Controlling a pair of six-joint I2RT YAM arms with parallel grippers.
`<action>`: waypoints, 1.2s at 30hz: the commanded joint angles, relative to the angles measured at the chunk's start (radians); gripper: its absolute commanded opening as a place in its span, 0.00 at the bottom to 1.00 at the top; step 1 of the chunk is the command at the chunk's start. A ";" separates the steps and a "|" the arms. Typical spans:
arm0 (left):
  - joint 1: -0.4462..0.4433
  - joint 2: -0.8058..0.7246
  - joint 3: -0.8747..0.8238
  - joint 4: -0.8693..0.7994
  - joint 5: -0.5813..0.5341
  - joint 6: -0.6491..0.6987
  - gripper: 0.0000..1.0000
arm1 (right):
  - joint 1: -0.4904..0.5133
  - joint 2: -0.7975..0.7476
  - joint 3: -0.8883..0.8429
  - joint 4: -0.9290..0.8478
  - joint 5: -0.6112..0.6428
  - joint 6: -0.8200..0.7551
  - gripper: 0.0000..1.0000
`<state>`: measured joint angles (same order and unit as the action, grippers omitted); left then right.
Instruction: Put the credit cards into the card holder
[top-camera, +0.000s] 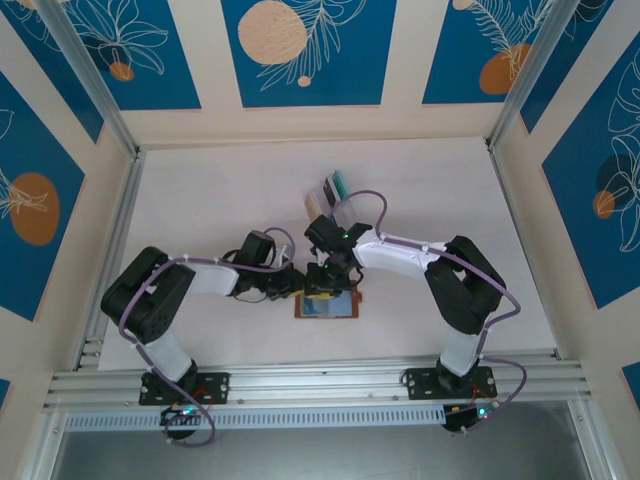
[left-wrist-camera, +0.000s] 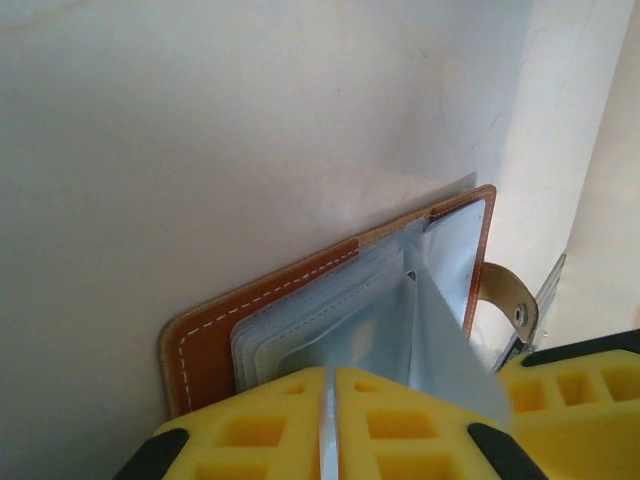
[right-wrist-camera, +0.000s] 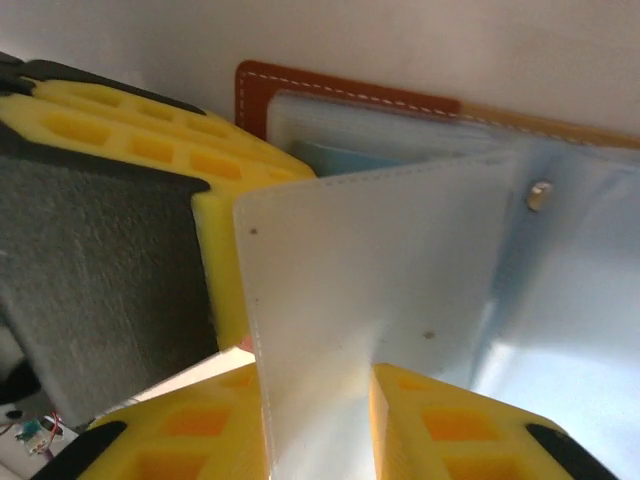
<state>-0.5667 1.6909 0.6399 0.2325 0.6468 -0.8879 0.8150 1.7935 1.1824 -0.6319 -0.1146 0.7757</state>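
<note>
Start on the left. Your left gripper (left-wrist-camera: 328, 372) has its yellow foam fingers clenched almost together, low over the far edge of the card holder (left-wrist-camera: 200, 350). You cannot tell whether a thin pocket edge is nipped in the seam between them.

The card holder lies open and flat on the table (top-camera: 200, 200), close to the near edge and about midway between the left and right edges. Its cover is smooth brown leather with pale stitching round the rim and rounded corners. A short snap tab (left-wrist-camera: 505, 295) sticks out from one side. Inside is a stack of pale blue-grey plastic pockets, thin, glossy and floppy.

One pocket leaf (right-wrist-camera: 380, 270) stands up from the stack, with a small metal stud (right-wrist-camera: 540, 193) behind it. Your right gripper (right-wrist-camera: 318, 375) has a finger on either side of that leaf, with the leaf running down through the gap. Whether the fingers have pinched it firmly or only bracket it, the pictures do not show.

Expect the holder to be light and liable to skid, so pin the leather cover rather than the pockets. The leaf will probably bend and slip, so take it near its free edge, well clear of the fold.

The credit cards (top-camera: 325, 192) stand on edge in a clear rack (top-camera: 348, 212) farther up the table, beyond the right gripper. They look thin, stiff and slick. They are best pinched across their flat faces by an exposed end.
</note>
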 joint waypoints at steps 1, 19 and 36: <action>0.010 -0.036 -0.043 -0.028 0.036 -0.067 0.12 | 0.004 0.036 0.013 0.030 -0.053 0.012 0.33; 0.163 -0.271 -0.071 -0.240 0.015 -0.023 0.16 | 0.028 0.130 0.020 0.054 -0.049 0.000 0.36; 0.203 -0.250 0.101 -0.367 0.009 0.066 0.18 | 0.000 0.036 0.237 -0.254 0.015 -0.184 0.57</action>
<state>-0.3813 1.4216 0.6914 -0.1024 0.6441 -0.8528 0.8333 1.8874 1.3815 -0.7803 -0.1200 0.6563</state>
